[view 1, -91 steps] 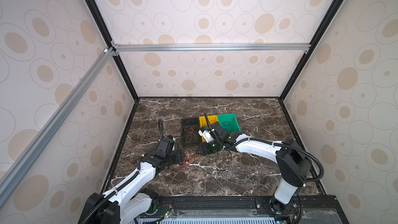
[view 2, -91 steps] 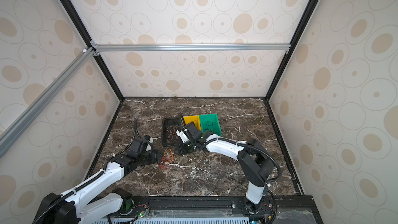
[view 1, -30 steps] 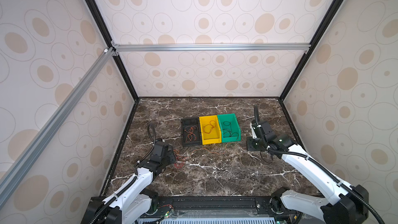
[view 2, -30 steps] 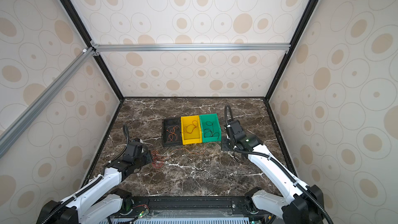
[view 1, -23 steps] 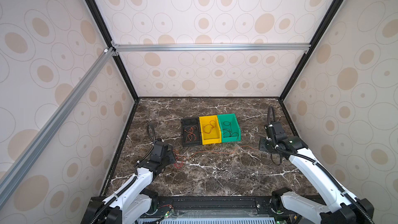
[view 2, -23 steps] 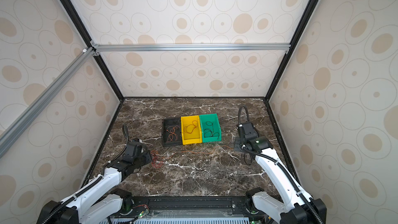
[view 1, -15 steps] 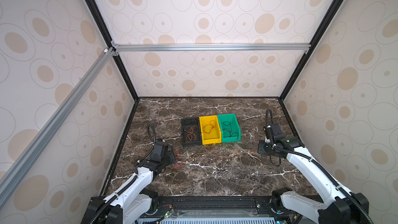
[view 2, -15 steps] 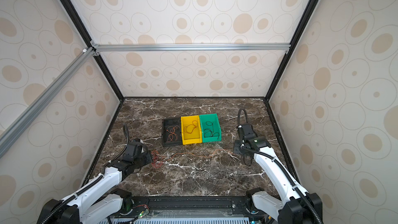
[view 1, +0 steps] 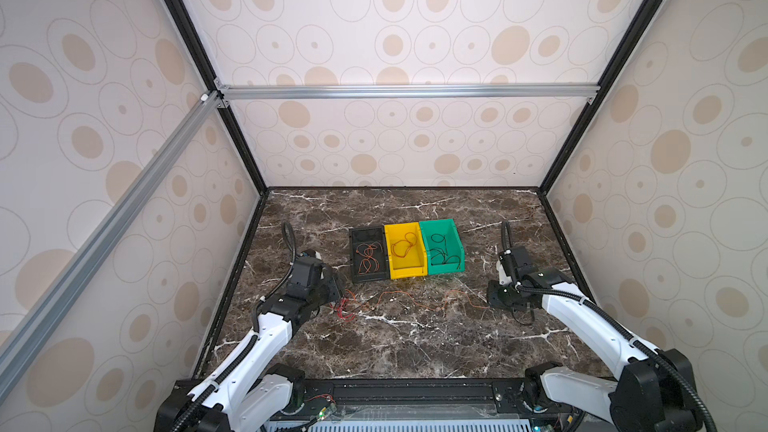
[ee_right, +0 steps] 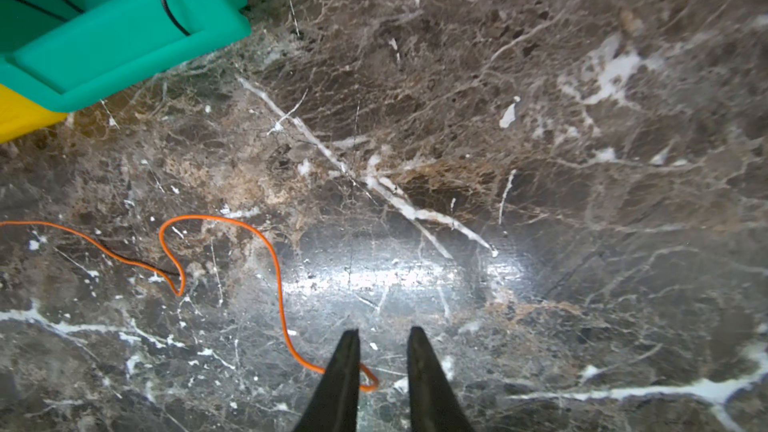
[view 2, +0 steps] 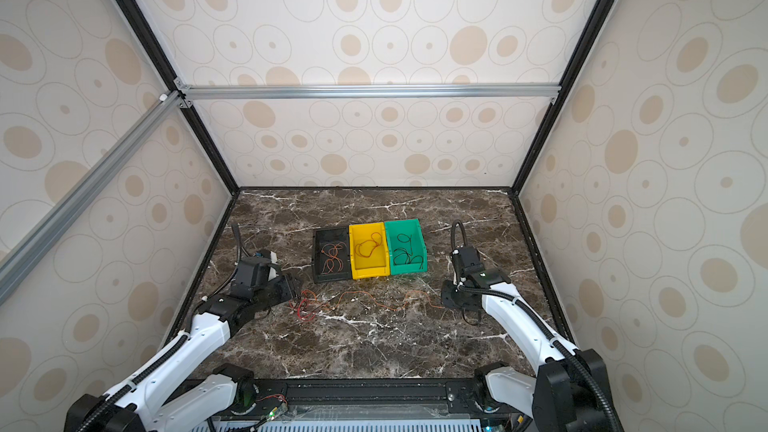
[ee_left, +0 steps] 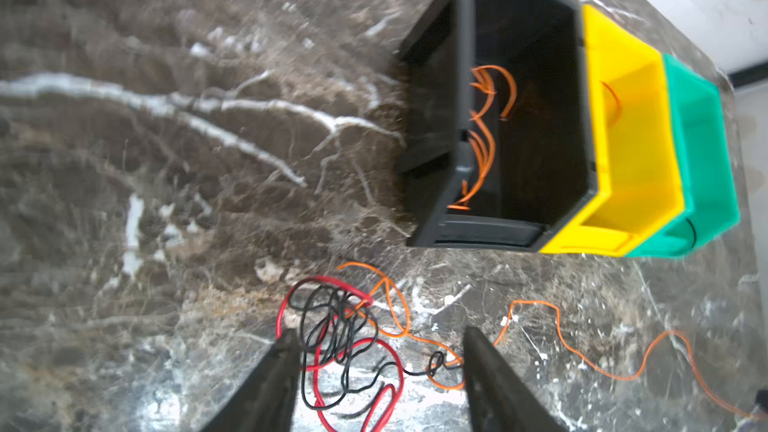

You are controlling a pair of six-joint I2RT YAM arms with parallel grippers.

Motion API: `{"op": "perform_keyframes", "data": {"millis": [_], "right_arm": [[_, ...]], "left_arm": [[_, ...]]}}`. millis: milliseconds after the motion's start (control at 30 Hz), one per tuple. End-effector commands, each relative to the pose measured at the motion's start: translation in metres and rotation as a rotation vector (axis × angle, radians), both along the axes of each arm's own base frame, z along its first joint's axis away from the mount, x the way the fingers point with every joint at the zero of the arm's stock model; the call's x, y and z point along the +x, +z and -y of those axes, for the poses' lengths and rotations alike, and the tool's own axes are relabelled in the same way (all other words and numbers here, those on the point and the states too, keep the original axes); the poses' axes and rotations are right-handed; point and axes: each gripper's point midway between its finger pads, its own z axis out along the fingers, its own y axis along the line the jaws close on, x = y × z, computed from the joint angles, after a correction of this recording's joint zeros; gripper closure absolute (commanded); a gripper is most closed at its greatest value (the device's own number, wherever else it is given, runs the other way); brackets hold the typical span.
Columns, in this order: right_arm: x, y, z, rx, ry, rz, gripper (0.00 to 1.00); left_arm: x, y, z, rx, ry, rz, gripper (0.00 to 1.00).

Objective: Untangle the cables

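A knot of red and black cables [ee_left: 345, 338] lies on the marble below my left gripper [ee_left: 379, 332], which stands open above it without pinching it. From that knot an orange cable [view 1: 415, 303] runs slack across the table to my right gripper [view 1: 492, 299]. In the right wrist view the orange cable's end [ee_right: 368, 380] curls on the table by one finger of the right gripper [ee_right: 383, 332], whose jaws stand a little apart and clamp nothing. Both top views show the knot [view 2: 305, 305] beside the left gripper [view 2: 295, 286].
Three bins stand side by side behind the cables: a black bin [view 1: 352, 255] holding orange cables, a yellow bin [view 1: 409, 273] with a reddish cable, and a green bin [view 1: 446, 268] with black cables. Patterned walls enclose the marble table [view 1: 395, 347].
The right arm drew the orange cable out to the right, away from the knot. Both grippers, shut a second ago, have opened, and the orange cable now lies slack on the table.
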Motion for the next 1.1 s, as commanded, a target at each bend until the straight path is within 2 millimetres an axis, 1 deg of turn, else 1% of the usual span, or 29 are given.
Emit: {"op": "perform_keyframes", "data": {"millis": [0, 67, 133, 233, 300, 400, 467, 600, 667, 733, 833, 900, 933, 1000, 1067], "right_arm": [[-0.004, 0.004, 0.004, -0.03, 0.015, 0.006, 0.68], [-0.002, 0.014, 0.011, -0.064, 0.005, 0.032, 0.61], [0.001, 0.026, 0.013, -0.075, 0.001, 0.063, 0.57], [0.004, 0.044, 0.019, -0.094, -0.019, 0.114, 0.55], [0.005, 0.055, 0.019, -0.082, -0.028, 0.15, 0.55], [0.004, 0.065, 0.014, -0.043, -0.032, 0.174, 0.54], [0.002, 0.067, 0.016, -0.042, -0.042, 0.181, 0.54], [0.0, 0.073, 0.023, -0.057, -0.084, 0.204, 0.51], [-0.002, 0.074, 0.024, -0.058, -0.093, 0.186, 0.51], [-0.003, 0.074, 0.028, -0.068, -0.108, 0.161, 0.51], [0.0, 0.073, 0.028, -0.025, -0.122, 0.162, 0.53], [0.002, 0.071, 0.028, -0.002, -0.135, 0.16, 0.55], [0.003, 0.069, 0.03, -0.002, -0.142, 0.157, 0.56], [0.003, 0.064, 0.037, -0.012, -0.167, 0.137, 0.58], [0.002, 0.057, 0.047, -0.032, -0.207, 0.119, 0.61]], "left_arm": [[-0.007, 0.009, 0.019, 0.01, -0.099, -0.004, 0.27], [-0.012, 0.001, 0.027, 0.033, -0.136, -0.022, 0.25], [-0.017, -0.012, 0.028, 0.063, -0.148, -0.056, 0.25], [-0.024, -0.031, 0.023, 0.103, -0.144, -0.097, 0.25], [-0.027, -0.042, 0.016, 0.136, -0.129, -0.118, 0.25], [-0.026, -0.051, 0.017, 0.141, -0.132, -0.136, 0.25], [-0.025, -0.06, 0.017, 0.146, -0.121, -0.148, 0.26], [-0.029, -0.081, 0.013, 0.155, -0.096, -0.189, 0.34], [-0.029, -0.085, 0.008, 0.166, -0.07, -0.195, 0.42], [-0.028, -0.084, 0.005, 0.166, -0.042, -0.18, 0.47], [-0.026, -0.085, 0.004, 0.15, -0.02, -0.16, 0.57], [-0.028, -0.091, 0.001, 0.153, -0.007, -0.177, 0.74], [-0.029, -0.093, 0.0, 0.156, -0.004, -0.183, 0.8], [-0.031, -0.096, -0.002, 0.163, 0.003, -0.195, 0.9], [-0.03, -0.094, -0.005, 0.169, 0.021, -0.19, 0.95]]}}
